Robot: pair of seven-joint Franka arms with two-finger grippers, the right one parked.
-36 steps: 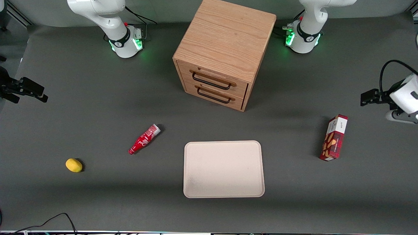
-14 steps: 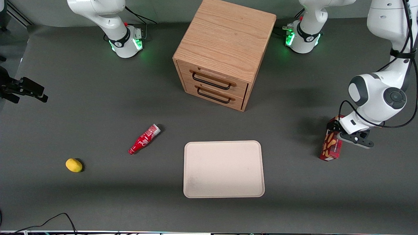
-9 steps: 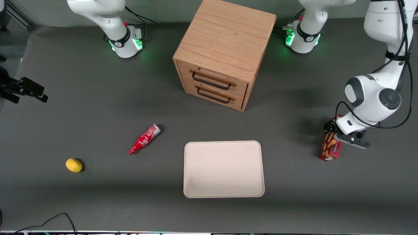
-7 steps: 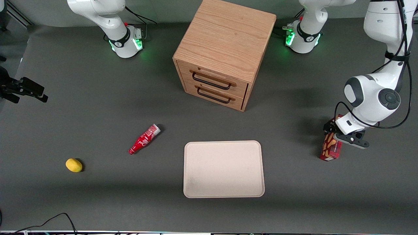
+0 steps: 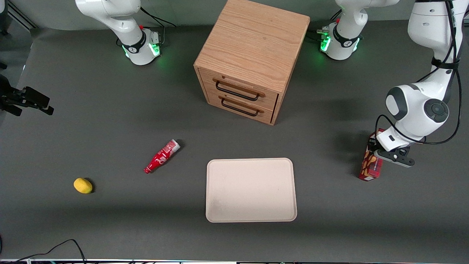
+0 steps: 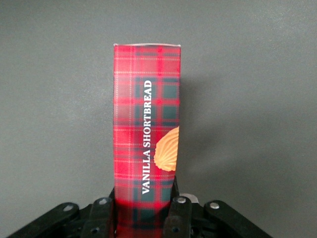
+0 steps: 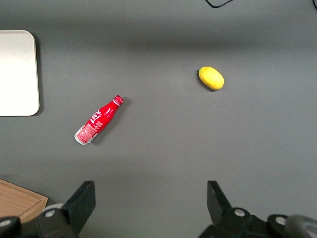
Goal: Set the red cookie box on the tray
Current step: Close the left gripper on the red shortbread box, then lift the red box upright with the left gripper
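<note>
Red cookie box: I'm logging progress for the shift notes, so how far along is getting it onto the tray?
Done: the left arm's claw has reached the red cookie box, its fingers against both sides of one end. In hand: the grasp, with the box apparently not yet lifted from the table. Left: lifting it, carrying it to the tray, which holds nothing, and setting it down there.

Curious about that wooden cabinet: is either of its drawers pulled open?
No, both drawers of the wooden cabinet sit flush and closed.
</note>
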